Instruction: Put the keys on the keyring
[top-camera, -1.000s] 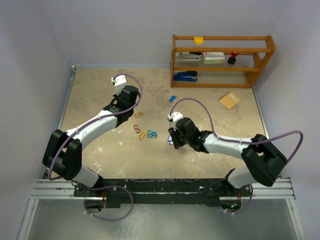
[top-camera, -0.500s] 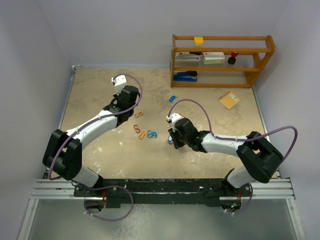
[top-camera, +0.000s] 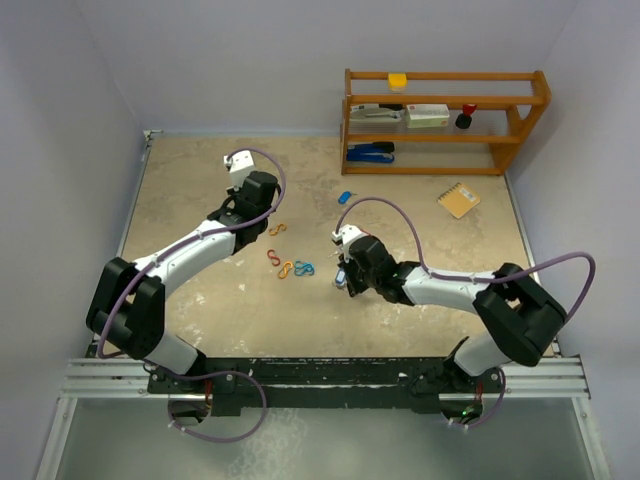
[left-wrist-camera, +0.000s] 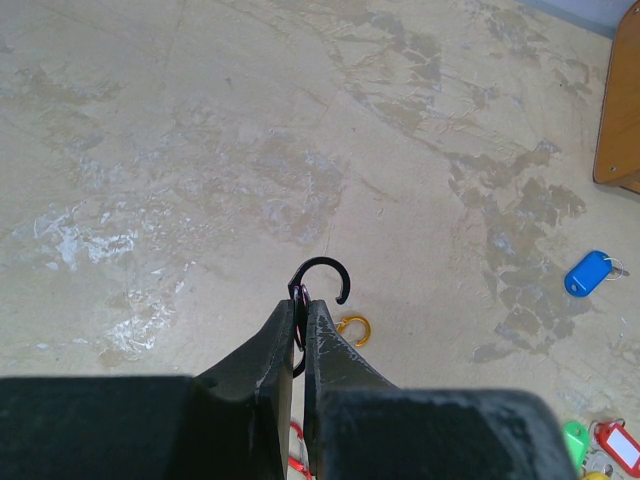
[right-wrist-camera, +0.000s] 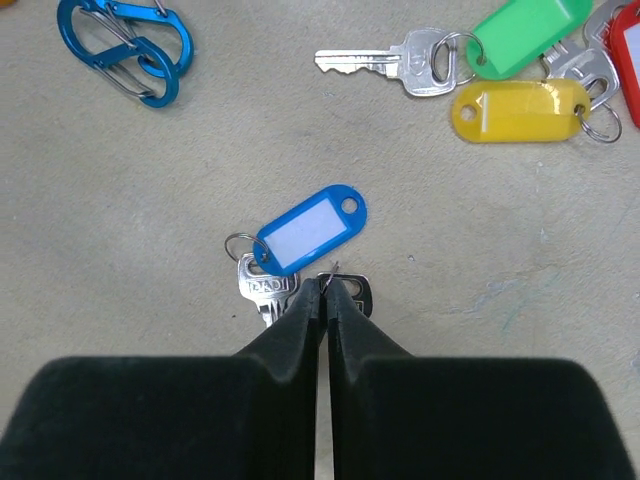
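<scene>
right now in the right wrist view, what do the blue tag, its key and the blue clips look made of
Blue tag: probably plastic, smooth and glossy, with a white label window. Key: silvery metal, bright with stamped letters. Blue clips: likely metal with a shiny blue coating, silvery wire gates.

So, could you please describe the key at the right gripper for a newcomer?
Find the wooden shelf at the far right, then come nearer to the right gripper mid-table. Right in front of it lies a key on a blue tag with a white label. Its neighbours wear a yellow tag and a green tag instead.
</scene>
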